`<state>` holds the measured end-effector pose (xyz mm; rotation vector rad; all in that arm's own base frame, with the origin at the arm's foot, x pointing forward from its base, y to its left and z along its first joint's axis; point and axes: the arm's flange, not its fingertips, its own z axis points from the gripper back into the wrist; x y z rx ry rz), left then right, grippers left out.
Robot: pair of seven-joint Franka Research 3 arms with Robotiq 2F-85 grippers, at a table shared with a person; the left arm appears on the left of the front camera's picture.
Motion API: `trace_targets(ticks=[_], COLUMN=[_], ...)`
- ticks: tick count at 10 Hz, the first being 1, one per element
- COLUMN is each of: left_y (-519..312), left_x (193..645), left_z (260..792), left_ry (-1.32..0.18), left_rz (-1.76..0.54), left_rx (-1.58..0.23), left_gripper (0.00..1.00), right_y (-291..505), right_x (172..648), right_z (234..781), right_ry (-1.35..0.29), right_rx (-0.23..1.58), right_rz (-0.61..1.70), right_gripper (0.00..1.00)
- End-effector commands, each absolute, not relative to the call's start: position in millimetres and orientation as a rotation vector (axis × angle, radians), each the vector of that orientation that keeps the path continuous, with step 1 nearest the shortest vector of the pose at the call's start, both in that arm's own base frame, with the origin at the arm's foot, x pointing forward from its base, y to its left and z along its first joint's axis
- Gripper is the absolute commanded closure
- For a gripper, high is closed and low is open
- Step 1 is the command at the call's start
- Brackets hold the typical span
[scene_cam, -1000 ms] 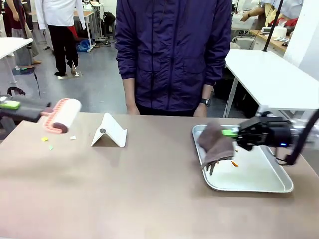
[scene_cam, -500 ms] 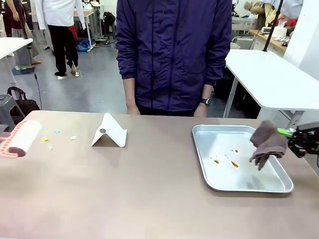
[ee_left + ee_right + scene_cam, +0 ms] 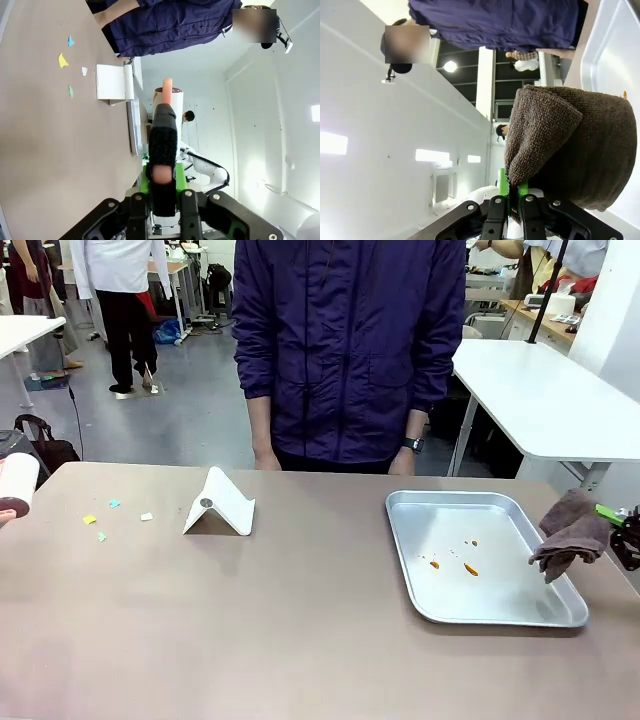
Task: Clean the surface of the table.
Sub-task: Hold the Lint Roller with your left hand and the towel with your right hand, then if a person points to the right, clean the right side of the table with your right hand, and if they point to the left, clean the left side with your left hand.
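Observation:
The taupe-brown table carries a few coloured paper scraps at its far left. At the picture's left edge, just past the table's end, the white lint roller shows. In the left wrist view my left gripper is shut on the roller's black handle, held above the table. My right gripper is shut on a brown cloth that hangs beside the right rim of the metal tray. The right wrist view has the cloth pinched between the pads of the right gripper.
A white folded stand sits on the table right of the scraps. The tray holds small orange crumbs. A person in a dark blue jacket stands at the far edge, hands down. A white table stands back right.
The left arm has pulled back to the left with the roller, away from the scraps. My right gripper has carried the cloth rightward from the tray's left part to past its right rim.

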<state>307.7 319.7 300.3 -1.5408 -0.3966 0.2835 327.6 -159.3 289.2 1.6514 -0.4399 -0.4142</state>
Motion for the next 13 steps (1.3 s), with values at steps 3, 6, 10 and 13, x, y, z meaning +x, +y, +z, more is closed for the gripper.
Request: trace_targets(ticks=[3, 6, 10, 13], left_y=[319.0, 319.0, 319.0, 319.0], left_x=[308.6, 308.6, 308.6, 308.6], left_z=[297.3, 297.3, 297.3, 297.3], left_ry=[-0.332, -0.332, -0.332, -0.332], left_rz=[0.273, 0.273, 0.273, 0.273], left_rx=[-1.523, -1.523, -1.523, -1.523], left_gripper=[1.00, 1.00, 1.00, 1.00], right_y=[-154.2, -154.2, -154.2, -154.2], right_x=[330.0, 330.0, 330.0, 330.0], right_z=[298.9, 298.9, 298.9, 298.9], right_ry=[-0.415, -0.415, -0.415, -0.415], right_rx=[1.640, 1.640, 1.640, 1.640], right_rz=[-0.394, -0.394, -0.394, -0.394], right_gripper=[1.00, 1.00, 1.00, 1.00])
